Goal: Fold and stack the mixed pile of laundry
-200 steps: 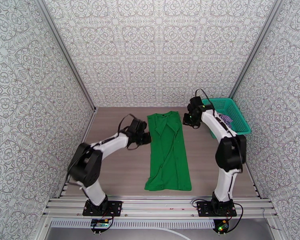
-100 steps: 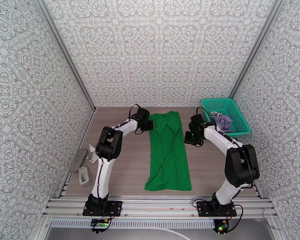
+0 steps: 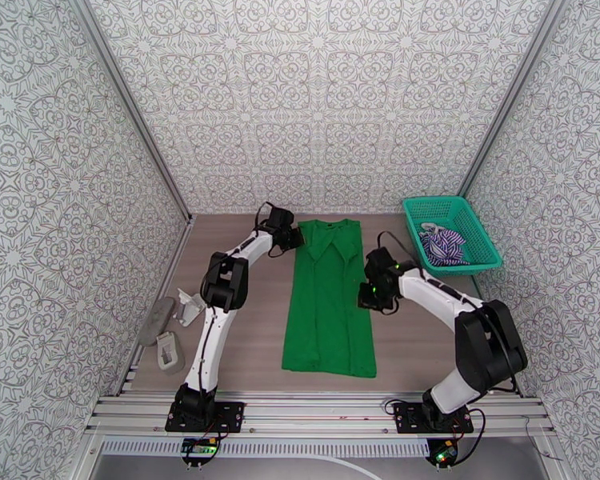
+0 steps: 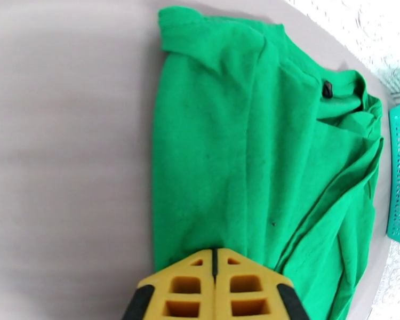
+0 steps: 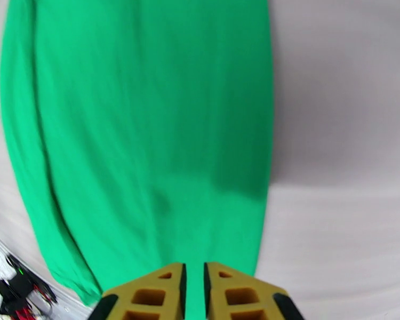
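Left end effector [image 4: 214, 254]: fingers pressed together at the far left corner of the green shirt [image 3: 330, 306], beside its neckline. Whether cloth is nipped between them cannot be told.

Right end effector [image 5: 193, 269]: fingers a narrow slit apart with green showing in the slit, at the shirt's right edge about mid-length. A grip on the cloth can be neither confirmed nor ruled out.

The shirt lies on the bench [image 3: 252, 338] between the arms as a long strip, sides turned in, neck far, hem near. The purple-and-white striped shirt [image 3: 442, 244] lies in the teal mesh basket [image 3: 448, 211], well apart to the right.

Step in hand, as judged: squaring the strip before a crosswise fold. To do it well, the far corner should serve as anchor while the right edge is drawn straight and low over the bench, so the layers do not slide apart. Any pinch should take all layers at the edge, and the pull should run along the strip, not toward the basket.
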### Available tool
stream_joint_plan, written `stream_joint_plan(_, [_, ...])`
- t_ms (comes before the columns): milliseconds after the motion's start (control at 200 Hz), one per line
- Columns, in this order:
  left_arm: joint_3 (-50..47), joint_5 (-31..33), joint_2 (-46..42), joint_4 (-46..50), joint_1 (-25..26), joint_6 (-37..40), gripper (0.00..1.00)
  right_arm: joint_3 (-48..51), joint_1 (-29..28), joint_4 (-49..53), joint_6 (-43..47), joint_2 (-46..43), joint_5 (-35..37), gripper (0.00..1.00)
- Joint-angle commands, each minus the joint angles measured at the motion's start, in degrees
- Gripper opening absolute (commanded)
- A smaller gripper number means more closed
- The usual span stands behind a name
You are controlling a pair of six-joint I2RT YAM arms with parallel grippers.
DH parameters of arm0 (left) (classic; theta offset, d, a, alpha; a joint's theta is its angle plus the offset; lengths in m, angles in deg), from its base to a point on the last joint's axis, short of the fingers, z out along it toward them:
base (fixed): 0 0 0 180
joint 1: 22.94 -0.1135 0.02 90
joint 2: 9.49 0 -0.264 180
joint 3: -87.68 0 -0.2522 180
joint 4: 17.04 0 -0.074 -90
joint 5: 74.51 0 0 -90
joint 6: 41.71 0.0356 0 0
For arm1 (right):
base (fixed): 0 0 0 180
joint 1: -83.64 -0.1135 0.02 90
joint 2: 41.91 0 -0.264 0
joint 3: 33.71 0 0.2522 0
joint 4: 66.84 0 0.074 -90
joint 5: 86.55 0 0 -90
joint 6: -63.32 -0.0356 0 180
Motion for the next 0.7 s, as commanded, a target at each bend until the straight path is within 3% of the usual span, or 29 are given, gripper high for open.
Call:
stream_joint_plan(0, [1.80,-1.06,1.41,2.74,-1.24,-0.08,0.00,3.49,-1.17,1.16,-2.29,-3.90,-1.05,0.18])
stream_joint_plan(60, [1.72,-1.78,-0.30,3.87,-0.69,1.35,0.00,5.00,-1.22,2.30,-2.50,-6.18,-1.03,0.19])
stream_joint_plan(230, [-5.70,-3.36,-12.03,4.81,0.36,6.03,0.23,9.38,-1.13,5.26,-3.74,-13.09,-4.69,0.26])
stream_joint_plan(390, [-27.90,-3.42,-31.99,0.54,0.01,7.93,0.35,13.94,-0.65,8.30,-5.21,-18.77,-8.25,0.34])
stream_joint_plan(510, [-46.55,-3.42,-47.13,-0.01,0.22,6.85,0.38,18.91,-0.38,6.80,-8.45,-23.13,-10.85,0.44])
stream_joint_plan(695, [-72.83,-2.73,-68.17,3.55,2.82,1.65,0.41,23.29,-0.43,5.29,-9.14,-24.20,-10.49,0.44])
